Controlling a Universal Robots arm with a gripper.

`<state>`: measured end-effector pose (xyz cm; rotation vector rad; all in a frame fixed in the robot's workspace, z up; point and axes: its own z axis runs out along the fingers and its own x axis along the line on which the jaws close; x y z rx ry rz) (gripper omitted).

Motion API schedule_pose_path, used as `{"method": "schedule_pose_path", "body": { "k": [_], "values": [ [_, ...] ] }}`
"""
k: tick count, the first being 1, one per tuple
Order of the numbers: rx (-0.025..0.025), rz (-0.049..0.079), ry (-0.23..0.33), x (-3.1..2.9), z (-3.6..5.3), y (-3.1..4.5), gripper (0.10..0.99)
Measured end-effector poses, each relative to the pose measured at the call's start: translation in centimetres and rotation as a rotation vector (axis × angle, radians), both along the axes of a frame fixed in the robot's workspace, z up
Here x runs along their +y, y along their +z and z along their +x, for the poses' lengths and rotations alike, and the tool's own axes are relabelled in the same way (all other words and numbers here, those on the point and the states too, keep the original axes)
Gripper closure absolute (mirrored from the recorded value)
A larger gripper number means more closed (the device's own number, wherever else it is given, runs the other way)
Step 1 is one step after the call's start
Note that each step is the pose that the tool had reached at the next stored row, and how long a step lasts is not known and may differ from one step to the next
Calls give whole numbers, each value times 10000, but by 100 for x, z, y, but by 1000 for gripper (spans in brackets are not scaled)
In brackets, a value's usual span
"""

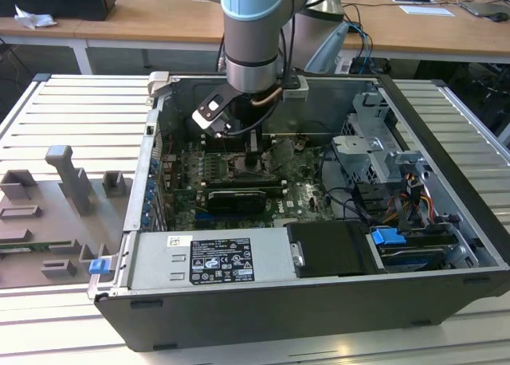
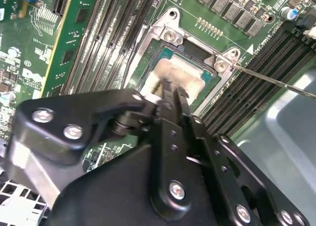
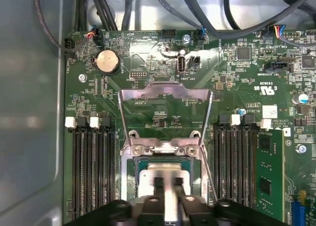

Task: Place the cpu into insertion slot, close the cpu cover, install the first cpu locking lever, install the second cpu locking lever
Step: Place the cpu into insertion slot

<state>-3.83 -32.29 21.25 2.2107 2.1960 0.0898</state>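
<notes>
Cpu (image 3: pixel 147 182) sits in insertion slot (image 2: pixel 191 50), directly under gripper (image 3: pixel 168 182) tips. Fingers nearly together w/ only a slim gap; can't tell if they touch the chip. Cpu cover (image 3: pixel 165 91) flipped open, just beyond the tips, past the slot. Thin lever rod (image 2: pixel 269 81) sticks out free to one side. Memory slots (image 3: pixel 91 171) flank the gripper on both sides.

A black label (image 1: pixel 217 261) with white print lies on the grey power supply box (image 1: pixel 151 271) in the exterior view, with a small white tag (image 1: pixel 176 241) just beside it; the letters on both are too small to read. In the first wrist view the green circuit board (image 3: pixel 237 73) carries fine white markings, a larger white sign (image 3: pixel 269 89) and a white square sticker (image 3: pixel 269 111). More fine lettering shows through the window of the cpu cover (image 3: pixel 165 88).
</notes>
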Motion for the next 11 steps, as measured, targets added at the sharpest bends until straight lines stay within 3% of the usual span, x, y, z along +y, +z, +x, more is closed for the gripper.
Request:
{"method": "schedule_pose_path", "body": {
  "k": [3,11],
  "values": [
    [43,0,-2,0,12,30,976],
    [46,2,-2,0,12,50,980]
  ]
}}
